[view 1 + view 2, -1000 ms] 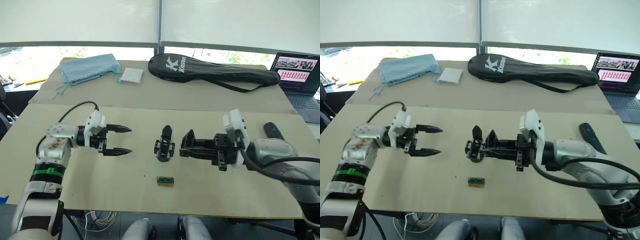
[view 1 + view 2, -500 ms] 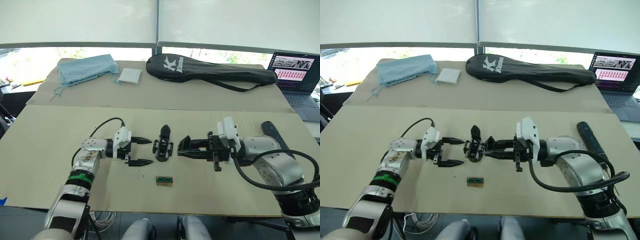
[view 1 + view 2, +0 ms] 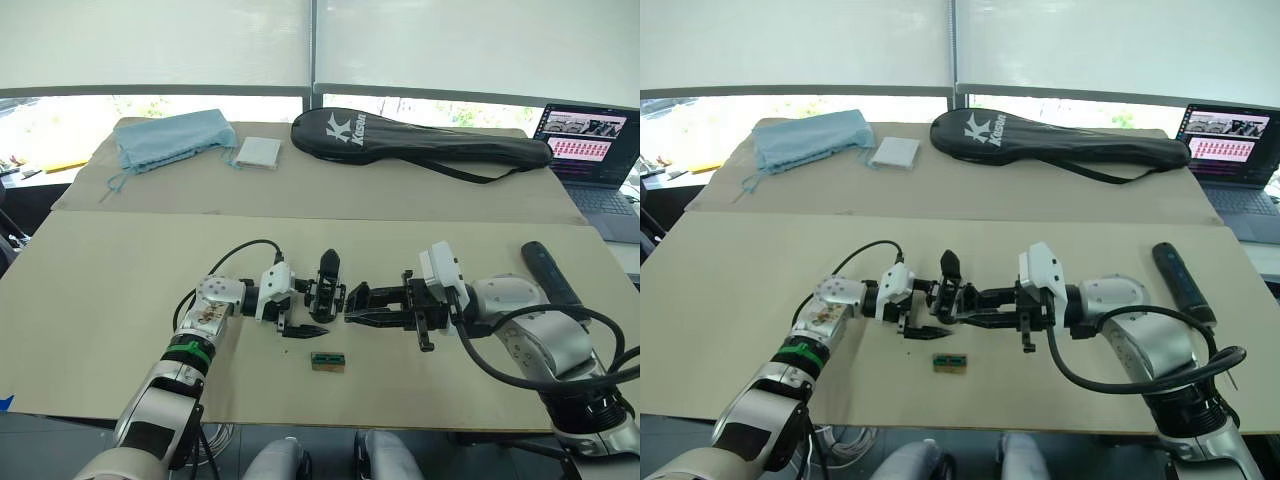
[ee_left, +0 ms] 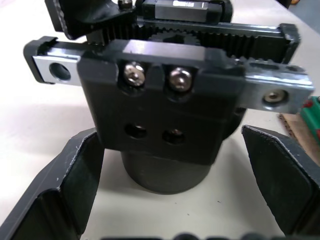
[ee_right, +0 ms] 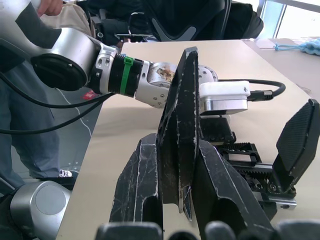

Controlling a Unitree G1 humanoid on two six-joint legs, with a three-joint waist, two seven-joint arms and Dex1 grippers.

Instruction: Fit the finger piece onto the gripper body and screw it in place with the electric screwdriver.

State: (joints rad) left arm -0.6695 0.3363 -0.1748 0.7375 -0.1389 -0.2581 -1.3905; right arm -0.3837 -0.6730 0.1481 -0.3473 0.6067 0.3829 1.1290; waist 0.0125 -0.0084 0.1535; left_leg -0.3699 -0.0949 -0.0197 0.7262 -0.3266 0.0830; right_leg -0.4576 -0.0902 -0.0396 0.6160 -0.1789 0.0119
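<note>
While both arms meet at mid-counter [image 3: 120, 290], the gripper body [image 3: 327, 292] sits there between them, its one pointed finger sticking up and away from the robot. L claw [image 3: 300, 308] is spread wide w/ a finger on each side of the body's base; in the left wrist view the body [image 4: 170, 120] fills the gap, two metal screws on its face, and the fingers [image 4: 65, 195] look just clear of it, contact not certain. R claw [image 3: 352, 306] is clamped on the finger piece [image 5: 177, 135]: in the right wrist view the piece stands upright btwn the two pads, pinched from both sides, tip pointing up. R claw tip is just beside the gripper body; can't tell if piece and body touch. Electric screwdriver [image 3: 545, 270] lies on the counter off to the robot's R, well apart from both claws. Small green-and-tan block [image 3: 328, 361] lies near the front edge, just below the gripper body. Far side: black racket bag [image 3: 420, 142], blue cloth [image 3: 175, 135], laptop [image 3: 590, 150].
</note>
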